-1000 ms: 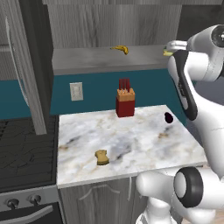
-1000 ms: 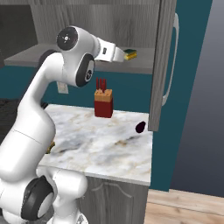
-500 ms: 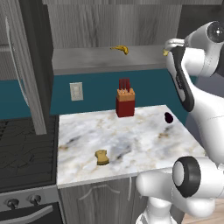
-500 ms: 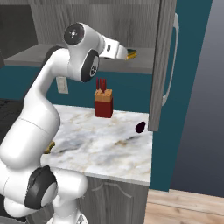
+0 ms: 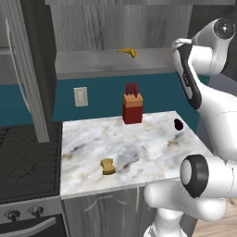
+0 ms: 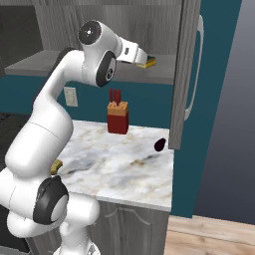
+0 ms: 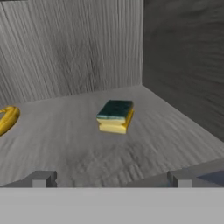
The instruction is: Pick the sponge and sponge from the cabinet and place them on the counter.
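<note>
The pincer point(image 7: 109, 178) stood fully open and empty. The green-topped sponge point(image 7: 115, 116) lay at frame centre on the cabinet shelf point(image 7: 65, 144), apart from the tips. Recommended: advance straight, straddle it squarely, then close.

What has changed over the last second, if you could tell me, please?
The arm's elbow has lifted as the open gripper reaches on into the cabinet toward the green-topped sponge; nothing is grasped. The tan sponge on the counter, the banana and the knife block stayed put.
</note>
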Available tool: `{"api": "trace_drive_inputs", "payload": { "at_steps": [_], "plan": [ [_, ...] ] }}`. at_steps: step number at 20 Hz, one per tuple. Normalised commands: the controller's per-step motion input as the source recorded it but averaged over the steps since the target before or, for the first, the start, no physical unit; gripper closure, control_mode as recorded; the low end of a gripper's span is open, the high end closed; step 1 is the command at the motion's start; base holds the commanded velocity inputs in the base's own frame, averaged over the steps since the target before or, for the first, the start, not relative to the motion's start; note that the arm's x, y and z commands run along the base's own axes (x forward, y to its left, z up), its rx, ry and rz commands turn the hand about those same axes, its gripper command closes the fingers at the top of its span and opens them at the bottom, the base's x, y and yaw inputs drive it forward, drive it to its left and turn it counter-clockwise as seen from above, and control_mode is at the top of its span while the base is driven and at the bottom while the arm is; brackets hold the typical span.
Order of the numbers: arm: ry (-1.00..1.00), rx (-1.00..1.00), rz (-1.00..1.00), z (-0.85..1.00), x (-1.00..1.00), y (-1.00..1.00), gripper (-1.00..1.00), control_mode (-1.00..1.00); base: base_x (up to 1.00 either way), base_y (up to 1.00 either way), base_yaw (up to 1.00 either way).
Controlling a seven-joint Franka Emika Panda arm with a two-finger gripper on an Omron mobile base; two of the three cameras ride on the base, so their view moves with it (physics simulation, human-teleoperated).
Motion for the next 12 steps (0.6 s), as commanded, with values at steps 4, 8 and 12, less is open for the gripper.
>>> {"api": "trace_drive_inputs", "payload": {
  "at_steps": [4,8,12],
  "plan": [
    [0.03,0.00,0.00,-0.08,0.26,-0.03,-1.00,-1.00,0.00,0.00,0.00],
    [0.01,0.00,0.00,-0.13,0.24,-0.08,-1.00,-1.00,0.00,0.00,0.00],
    [0.00,0.00,0.00,-0.02,0.23,-0.10,-1.00,-1.00,0.00,0.00,0.00]
  ]
}}
